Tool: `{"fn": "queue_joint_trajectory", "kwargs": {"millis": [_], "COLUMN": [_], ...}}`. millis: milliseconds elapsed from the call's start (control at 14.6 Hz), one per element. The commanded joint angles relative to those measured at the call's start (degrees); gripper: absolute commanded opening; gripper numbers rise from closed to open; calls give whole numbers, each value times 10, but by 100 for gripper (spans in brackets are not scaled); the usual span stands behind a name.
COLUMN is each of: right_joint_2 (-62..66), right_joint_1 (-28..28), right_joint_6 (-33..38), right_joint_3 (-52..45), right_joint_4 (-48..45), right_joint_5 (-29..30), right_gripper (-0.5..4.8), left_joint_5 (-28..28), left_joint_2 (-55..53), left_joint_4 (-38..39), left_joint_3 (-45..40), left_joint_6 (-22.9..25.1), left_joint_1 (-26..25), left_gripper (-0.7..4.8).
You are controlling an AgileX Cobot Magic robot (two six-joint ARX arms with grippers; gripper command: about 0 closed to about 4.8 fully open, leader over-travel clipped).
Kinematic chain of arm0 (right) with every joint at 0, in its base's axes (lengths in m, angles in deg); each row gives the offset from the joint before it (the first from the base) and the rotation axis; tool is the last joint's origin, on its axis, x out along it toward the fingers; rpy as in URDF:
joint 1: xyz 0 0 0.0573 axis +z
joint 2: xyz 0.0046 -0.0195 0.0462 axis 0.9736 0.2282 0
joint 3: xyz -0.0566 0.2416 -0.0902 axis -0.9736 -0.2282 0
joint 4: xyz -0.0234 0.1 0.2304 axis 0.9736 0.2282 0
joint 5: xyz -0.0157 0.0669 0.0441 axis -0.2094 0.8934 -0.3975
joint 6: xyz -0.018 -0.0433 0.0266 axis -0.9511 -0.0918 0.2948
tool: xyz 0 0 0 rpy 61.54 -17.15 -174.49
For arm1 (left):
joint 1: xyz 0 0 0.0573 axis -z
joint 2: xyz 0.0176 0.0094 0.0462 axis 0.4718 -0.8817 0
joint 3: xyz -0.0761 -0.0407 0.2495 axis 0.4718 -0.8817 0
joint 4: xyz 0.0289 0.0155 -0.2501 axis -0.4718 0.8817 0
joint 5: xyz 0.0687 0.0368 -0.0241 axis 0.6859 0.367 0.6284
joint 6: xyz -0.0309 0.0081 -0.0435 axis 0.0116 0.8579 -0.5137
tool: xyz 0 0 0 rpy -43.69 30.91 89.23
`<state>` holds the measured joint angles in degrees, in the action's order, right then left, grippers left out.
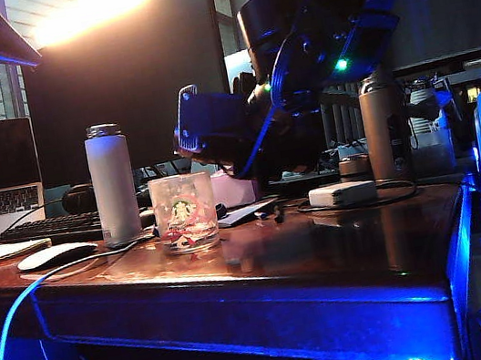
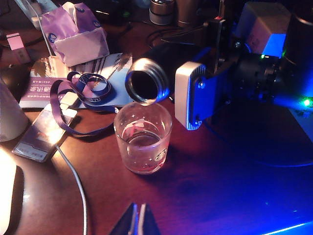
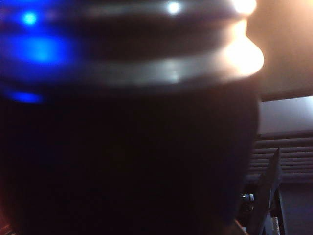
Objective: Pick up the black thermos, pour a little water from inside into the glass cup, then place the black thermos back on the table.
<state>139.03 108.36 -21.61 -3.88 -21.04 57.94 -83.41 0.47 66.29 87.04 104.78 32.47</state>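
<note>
Right gripper (image 2: pixel 195 95): reaches in from the right of the exterior view, above the middle of the table; its jaws are clamped on the body of the black thermos, one white finger pad (image 2: pixel 188 93) pressed flat on the near side of it
Black thermos (image 2: pixel 156 73): held off the table, tipped close to level, its open silver threaded mouth just above the far rim of the glass cup; in the right wrist view its dark body (image 3: pixel 127 161) and silver rim fill almost the whole frame
Glass cup (image 1: pixel 184 212): upright on the table, near the front and left of centre, green round logo facing the exterior camera; a little liquid lies in its bottom
Left gripper (image 2: pixel 137 220): hangs above the table on the near side of the cup, touching nothing; its two dark tips stand pressed together
Table (image 1: pixel 327 258): glossy reddish-brown wood lit blue along the front edge
White bottle (image 1: pixel 113 183): upright, just left of the cup
Tan bottle (image 1: pixel 384 124): upright, far right
Lanyard (image 2: pixel 83 90): purple, on papers beyond the cup
</note>
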Motion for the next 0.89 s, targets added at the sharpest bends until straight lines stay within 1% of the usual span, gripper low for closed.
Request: {"fn": "queue_joint_trajectory", "kwargs": {"millis": [69,274,343,480,891], "right_joint_2": [-9,-9,-9,-9,-9], "right_joint_1": [1,1,1,1,1], "right_joint_6": [-37,-41,-54,-78,-79], "right_joint_3": [7,7,7,7,7], "right_joint_4": [-41,-71,-83,-83,-83], "right_joint_5": [-3,-3,-2,-3,-3], "right_gripper": [157,157,157,157,157], "left_joint_5": [-5,-7,-7,-7,-7], "left_joint_2": [2,2,2,2,2], "left_joint_4": [0,2,3,3,7], "left_joint_3": [3,3,3,3,3], "left_joint_6": [-2,-2,-2,-2,-2], "left_joint_1": [0,0,0,0,0], "left_gripper": [31,31,31,31,31]}}
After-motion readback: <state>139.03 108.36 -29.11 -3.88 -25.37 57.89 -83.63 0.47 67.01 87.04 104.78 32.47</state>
